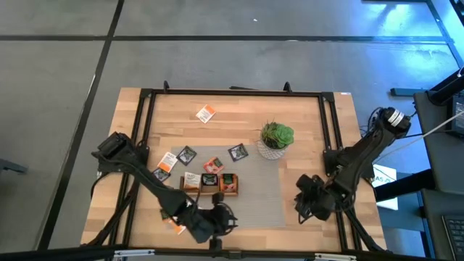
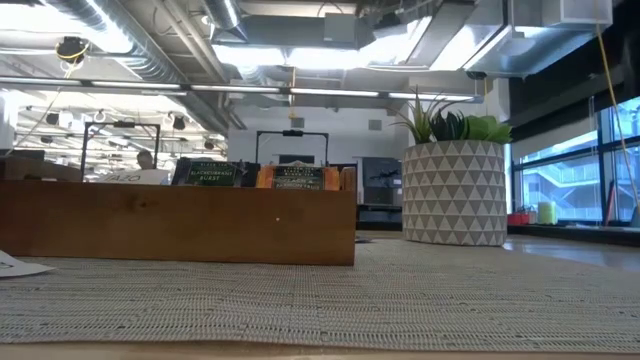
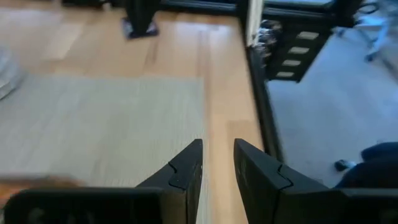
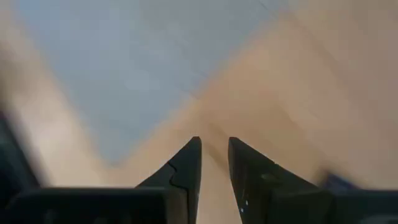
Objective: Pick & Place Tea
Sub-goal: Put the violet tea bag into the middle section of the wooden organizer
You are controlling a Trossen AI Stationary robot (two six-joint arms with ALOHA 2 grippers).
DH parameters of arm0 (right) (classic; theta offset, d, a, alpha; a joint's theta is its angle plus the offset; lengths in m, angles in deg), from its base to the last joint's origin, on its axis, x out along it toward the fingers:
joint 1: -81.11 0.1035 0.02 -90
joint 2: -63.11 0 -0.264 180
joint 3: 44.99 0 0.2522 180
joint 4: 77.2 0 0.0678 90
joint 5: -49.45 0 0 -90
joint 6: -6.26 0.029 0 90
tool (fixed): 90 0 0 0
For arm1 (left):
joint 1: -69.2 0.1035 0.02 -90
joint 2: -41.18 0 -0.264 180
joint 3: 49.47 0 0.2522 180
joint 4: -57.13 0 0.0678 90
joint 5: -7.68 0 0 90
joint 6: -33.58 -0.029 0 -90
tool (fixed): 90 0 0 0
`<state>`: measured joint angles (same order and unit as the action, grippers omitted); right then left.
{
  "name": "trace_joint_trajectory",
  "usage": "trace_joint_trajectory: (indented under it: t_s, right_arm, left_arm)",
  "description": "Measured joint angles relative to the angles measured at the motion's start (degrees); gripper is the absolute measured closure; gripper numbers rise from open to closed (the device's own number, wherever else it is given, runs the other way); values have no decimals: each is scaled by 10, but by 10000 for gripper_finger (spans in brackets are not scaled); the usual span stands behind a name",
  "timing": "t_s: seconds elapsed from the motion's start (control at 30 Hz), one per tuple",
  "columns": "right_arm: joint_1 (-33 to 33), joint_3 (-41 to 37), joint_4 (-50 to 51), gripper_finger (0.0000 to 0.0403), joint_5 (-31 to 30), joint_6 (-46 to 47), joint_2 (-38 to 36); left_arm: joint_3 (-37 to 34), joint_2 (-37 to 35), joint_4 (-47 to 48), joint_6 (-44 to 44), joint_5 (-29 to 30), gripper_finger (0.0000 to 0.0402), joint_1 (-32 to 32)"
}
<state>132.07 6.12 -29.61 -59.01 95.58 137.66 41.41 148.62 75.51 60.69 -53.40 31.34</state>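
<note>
Flat square paper sachets (image 1: 206,113) lie beside a seemingly woven mat (image 1: 254,206).

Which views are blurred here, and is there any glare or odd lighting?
Right wrist view: heavily blurred, only its fingers sharp. Left wrist view: mildly soft mat. Low view: bright ceiling lights, planter backlit. High view: blue light falls across the floor at right.

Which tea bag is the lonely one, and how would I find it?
Start at the potted plant on the wooden table. Look toward the table's far edge, left of the plant: one white-and-orange tea bag lies alone on bare wood. Most of the other tea bags cluster around the wooden tray, nearer the arms.
</note>
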Motion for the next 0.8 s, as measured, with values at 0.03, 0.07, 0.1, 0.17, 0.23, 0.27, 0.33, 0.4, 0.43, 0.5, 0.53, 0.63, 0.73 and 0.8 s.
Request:
trace_joint_trajectory:
  t_s: [0.03,0.07,0.1,0.17,0.23,0.27,0.33,0.4,0.43,0.5,0.53,0.63,0.73,0.8]
  right_arm:
    - [3,-10,5,320,12,22,2]
    - [4,-20,6,320,24,42,5]
    - [4,-28,7,320,33,59,6]
    - [3,-41,14,320,50,86,9]
    - [3,-46,15,320,59,100,11]
    - [3,-46,16,320,60,108,11]
    - [3,-40,33,320,61,111,10]
    - [3,-26,58,320,61,112,10]
    - [3,-20,70,320,63,114,10]
    - [3,-12,91,320,74,124,10]
    - [3,-12,95,320,83,127,10]
    - [3,-13,98,320,109,136,15]
    - [3,-18,97,320,126,145,27]
    - [3,-19,90,320,130,150,39]
  left_arm:
    - [0,4,-17,-10,-15,313,5]
    - [0,7,-24,-21,-28,313,10]
    - [0,10,-34,-30,-39,313,14]
    - [0,17,-59,-43,-64,313,25]
    - [0,19,-64,-51,-76,313,30]
    - [0,22,-71,-52,-83,313,35]
    - [0,23,-65,-54,-87,313,39]
    - [0,24,-64,-54,-92,313,42]
    - [0,24,-65,-54,-93,313,44]
    - [0,24,-63,-54,-93,313,45]
    - [0,24,-62,-55,-92,313,45]
    - [0,24,-62,-61,-92,313,45]
    - [0,24,-61,-61,-92,313,45]
    - [0,24,-61,-62,-92,313,44]
